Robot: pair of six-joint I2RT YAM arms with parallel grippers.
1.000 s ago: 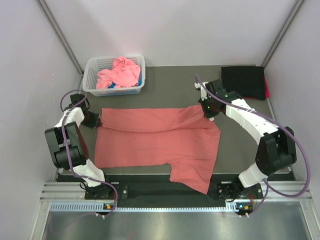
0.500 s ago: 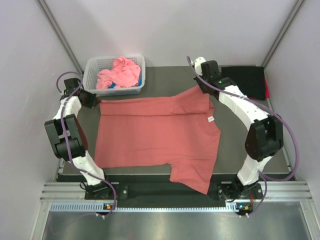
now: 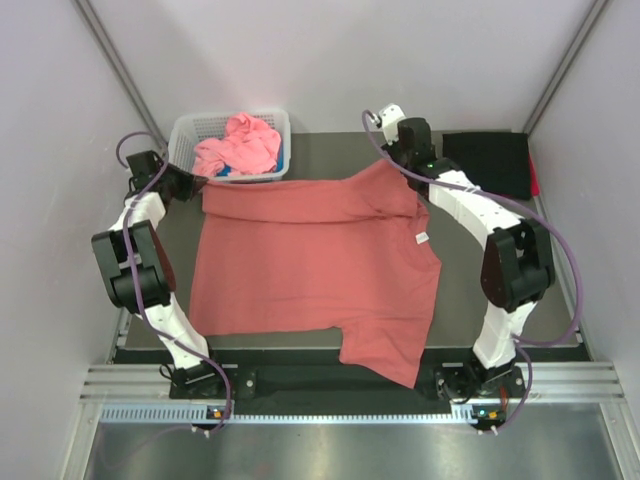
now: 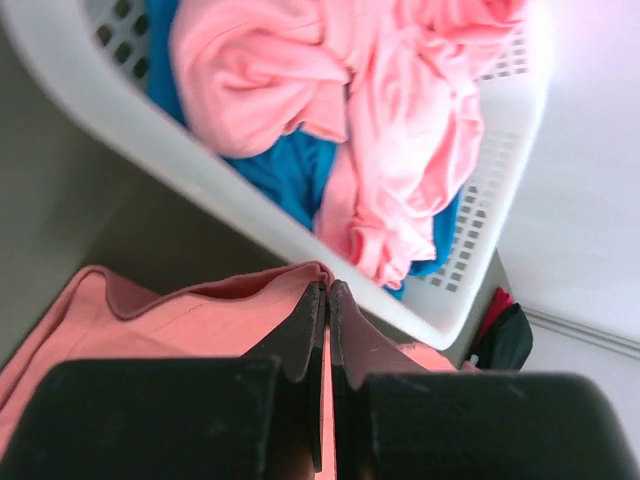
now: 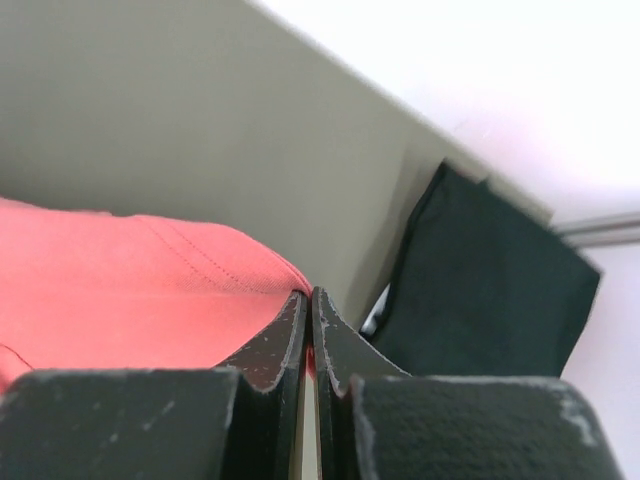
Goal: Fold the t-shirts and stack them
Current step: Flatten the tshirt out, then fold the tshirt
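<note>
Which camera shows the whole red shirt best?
Top external: the red shirt lies spread out, almost wholly visible. Left wrist shows only the edge pinched in the left hand, right wrist only the edge in the right hand.

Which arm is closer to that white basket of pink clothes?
Left. The left end effector pinches the salmon-red t-shirt right beside the basket. The right end effector holds the shirt's other corner well off to the side, by the black t-shirt.
</note>
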